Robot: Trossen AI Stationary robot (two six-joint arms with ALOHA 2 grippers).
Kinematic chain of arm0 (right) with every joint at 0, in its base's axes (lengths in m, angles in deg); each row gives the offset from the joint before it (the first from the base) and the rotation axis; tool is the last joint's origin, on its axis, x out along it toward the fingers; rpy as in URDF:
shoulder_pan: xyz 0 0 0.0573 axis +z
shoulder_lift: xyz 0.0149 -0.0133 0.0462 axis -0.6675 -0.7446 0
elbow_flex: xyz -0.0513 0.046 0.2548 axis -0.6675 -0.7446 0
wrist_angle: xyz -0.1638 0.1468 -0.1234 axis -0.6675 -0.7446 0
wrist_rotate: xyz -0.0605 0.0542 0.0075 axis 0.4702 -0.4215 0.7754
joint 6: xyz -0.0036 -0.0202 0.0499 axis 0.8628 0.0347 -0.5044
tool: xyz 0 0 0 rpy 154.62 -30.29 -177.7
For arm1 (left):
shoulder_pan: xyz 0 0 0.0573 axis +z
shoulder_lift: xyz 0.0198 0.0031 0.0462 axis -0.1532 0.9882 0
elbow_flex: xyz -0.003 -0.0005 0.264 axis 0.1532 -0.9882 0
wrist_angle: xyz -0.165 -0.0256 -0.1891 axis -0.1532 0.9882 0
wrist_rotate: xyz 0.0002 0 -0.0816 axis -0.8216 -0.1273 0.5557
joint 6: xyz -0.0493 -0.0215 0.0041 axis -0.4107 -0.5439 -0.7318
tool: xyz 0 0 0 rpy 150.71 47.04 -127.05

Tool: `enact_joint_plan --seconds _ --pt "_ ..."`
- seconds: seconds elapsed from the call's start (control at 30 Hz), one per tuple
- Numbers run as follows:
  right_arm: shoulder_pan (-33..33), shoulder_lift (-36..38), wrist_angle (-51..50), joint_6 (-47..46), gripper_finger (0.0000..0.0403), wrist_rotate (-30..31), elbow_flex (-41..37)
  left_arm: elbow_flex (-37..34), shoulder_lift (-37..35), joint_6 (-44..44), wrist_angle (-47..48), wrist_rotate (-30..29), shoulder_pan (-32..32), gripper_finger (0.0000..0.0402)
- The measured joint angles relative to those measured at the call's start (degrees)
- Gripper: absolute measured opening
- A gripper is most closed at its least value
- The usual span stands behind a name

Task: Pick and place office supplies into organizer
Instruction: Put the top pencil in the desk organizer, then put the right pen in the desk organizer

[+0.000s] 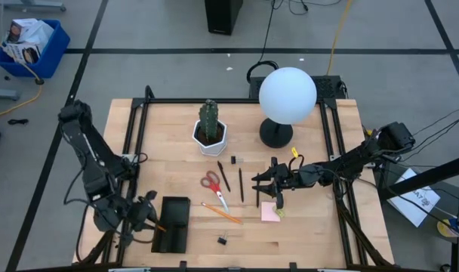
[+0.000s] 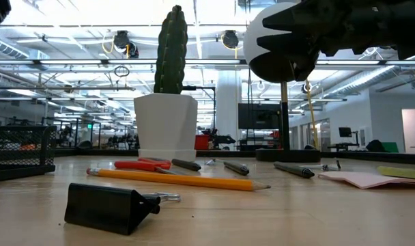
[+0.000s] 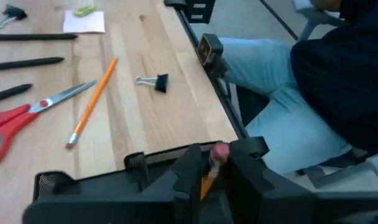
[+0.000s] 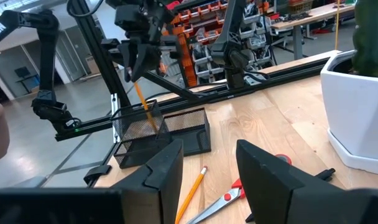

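High view: the left gripper (image 1: 152, 219), fingers closed on an orange pencil (image 1: 160, 224), hangs beside the black mesh organizer (image 1: 171, 224); a cactus pot (image 1: 210, 137) and globe lamp (image 1: 287, 94) stand behind. Low view: a binder clip (image 2: 110, 207) lies in front of a second pencil (image 2: 177, 179). Right wrist view: the right gripper (image 4: 207, 180), fingers apart and empty, points toward red-handled scissors (image 4: 235, 188).

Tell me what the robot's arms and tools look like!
Both arms are dark, built of jointed segments. The left arm and right arm each end in a black tool with two flat, blocky fingers. Thin black cables run along the right arm.
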Motion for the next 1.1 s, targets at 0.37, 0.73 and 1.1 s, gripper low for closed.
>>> enact_joint_plan --seconds 0.37,0.73,1.1 --pt "0.0 0.0 0.0 -0.02 0.0141 -0.02 0.0 0.0 -0.04 5.72 -3.36 0.05 0.15 0.0037" --pt "0.0 0.0 -0.04 -0.02 0.0141 -0.02 0.0 0.0 -1.85 2.47 -3.93 0.6 0.17 0.0118" --pt "0.0 0.0 -0.09 -0.02 0.0141 -0.03 0.02 -0.02 -1.82 8.28 -3.89 -14.01 2.13 0.0224"
